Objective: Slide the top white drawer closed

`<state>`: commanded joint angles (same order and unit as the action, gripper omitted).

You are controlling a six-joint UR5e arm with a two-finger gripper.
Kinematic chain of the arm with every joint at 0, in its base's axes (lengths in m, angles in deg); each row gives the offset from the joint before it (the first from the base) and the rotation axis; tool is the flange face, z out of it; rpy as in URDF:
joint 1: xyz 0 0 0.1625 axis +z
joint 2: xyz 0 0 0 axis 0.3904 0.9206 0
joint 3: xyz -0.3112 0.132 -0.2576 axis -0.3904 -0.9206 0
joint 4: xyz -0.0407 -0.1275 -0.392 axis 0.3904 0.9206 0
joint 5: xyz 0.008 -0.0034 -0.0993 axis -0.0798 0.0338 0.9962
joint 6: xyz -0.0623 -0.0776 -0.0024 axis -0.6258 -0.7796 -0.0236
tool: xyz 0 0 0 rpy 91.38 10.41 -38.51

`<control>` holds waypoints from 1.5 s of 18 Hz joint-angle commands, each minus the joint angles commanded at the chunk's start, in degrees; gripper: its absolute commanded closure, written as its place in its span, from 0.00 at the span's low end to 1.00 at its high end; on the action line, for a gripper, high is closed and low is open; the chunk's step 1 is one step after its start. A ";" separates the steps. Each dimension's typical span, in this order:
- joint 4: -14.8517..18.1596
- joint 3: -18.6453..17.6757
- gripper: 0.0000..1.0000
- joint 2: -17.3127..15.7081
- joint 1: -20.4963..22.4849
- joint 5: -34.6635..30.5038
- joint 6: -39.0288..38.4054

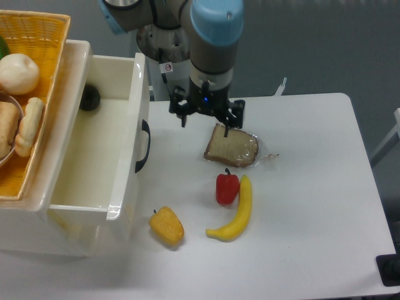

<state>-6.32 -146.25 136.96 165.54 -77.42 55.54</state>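
top white drawer [94,150] apparently wide open

This looks like a robotics lab set up for tabletop tests. An industrial arm with a blue-capped joint [215,22] is mounted at a plain white table [312,206] against a bare grey floor, and below its gripper [206,115] lie toy foods: a bread slice [231,147], pepper [227,187], banana [237,212].

The top white drawer [119,156] looks like glossy, smooth plastic with a black handle [143,147]. The basket [37,50] at far left is woven yellow wicker. The table [312,219] is matt white.
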 joint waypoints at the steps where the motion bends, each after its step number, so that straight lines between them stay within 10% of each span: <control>1: -0.35 0.00 0.00 1.49 0.87 -0.09 -0.09; 27: -2.11 -2.02 0.00 8.89 -5.09 11.94 -16.09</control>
<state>-8.42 -148.27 145.85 160.44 -65.48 39.45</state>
